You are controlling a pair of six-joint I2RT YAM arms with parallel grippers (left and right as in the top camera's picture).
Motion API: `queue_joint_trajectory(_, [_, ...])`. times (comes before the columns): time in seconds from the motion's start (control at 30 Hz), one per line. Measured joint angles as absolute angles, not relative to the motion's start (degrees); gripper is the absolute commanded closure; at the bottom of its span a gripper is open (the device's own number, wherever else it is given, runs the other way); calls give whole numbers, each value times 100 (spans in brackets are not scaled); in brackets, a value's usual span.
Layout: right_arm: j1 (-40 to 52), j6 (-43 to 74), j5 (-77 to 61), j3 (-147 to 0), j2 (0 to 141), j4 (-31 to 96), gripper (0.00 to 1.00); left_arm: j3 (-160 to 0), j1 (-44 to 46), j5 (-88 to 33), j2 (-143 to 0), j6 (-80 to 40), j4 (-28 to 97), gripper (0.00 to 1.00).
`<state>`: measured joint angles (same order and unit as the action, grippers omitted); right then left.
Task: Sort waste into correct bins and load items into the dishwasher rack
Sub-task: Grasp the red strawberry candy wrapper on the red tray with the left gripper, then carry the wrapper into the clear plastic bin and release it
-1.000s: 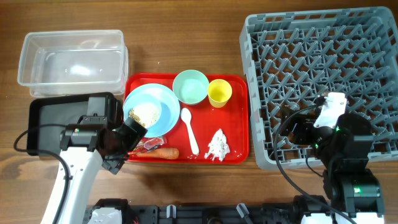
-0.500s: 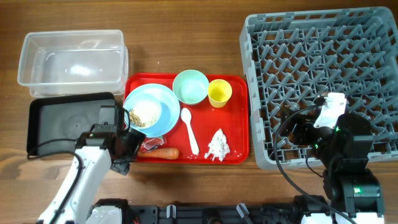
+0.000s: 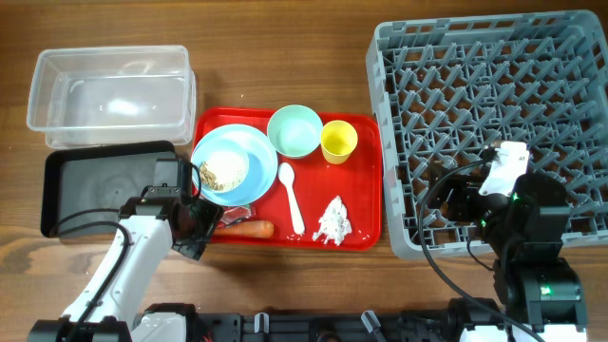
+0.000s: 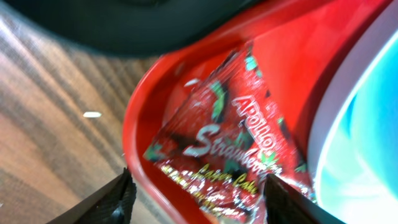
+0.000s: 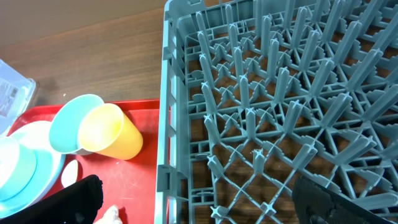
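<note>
The red-and-white wrapper [image 4: 230, 155] lies in a corner of the red tray [image 4: 298, 43], beside the light-blue plate [image 4: 354, 162]. The left pincer [image 4: 200, 202] frames it, partly open and gripping nothing. The right pincer [image 5: 205, 202] hangs over the grey rack [image 5: 280, 93] — wide open, empty.
</note>
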<state>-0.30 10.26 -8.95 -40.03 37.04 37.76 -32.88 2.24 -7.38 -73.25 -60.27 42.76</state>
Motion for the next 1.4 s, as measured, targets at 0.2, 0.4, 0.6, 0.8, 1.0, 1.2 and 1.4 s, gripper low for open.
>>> queue_joint_trajectory(0.2, [-27,1026,-897,-4003,3704,3782,0,-3717,224,-770,-7325,-5830,4827,29])
queue_joint_trajectory(0.4, [-30,1026,-897,-4003,3704,3785,0,-3854,224,-545,-7330,-5771,4781,31])
queue_joint_trajectory(0.6, [-30,1026,-895,-4003,3704,3822,0,-3905,224,-434,-7944,-5771,4613,36])
queue_joint_trajectory(0.8, [-27,1026,-897,-4003,3704,3833,0,-3918,224,-408,-8003,-5734,4237,74])
queue_joint_trajectory(1.0, [-30,1026,-895,-4003,3704,3833,0,-3922,224,-390,-8003,-5706,4438,96])
queue_joint_trajectory(1.2, [-30,1026,-895,-4003,3704,3835,0,-4469,224,-364,-7094,-4895,5118,96])
queue_joint_trajectory(1.4, [-27,1026,-897,-4003,3704,3839,0,-5148,220,1007,-6038,-4145,3837,96])
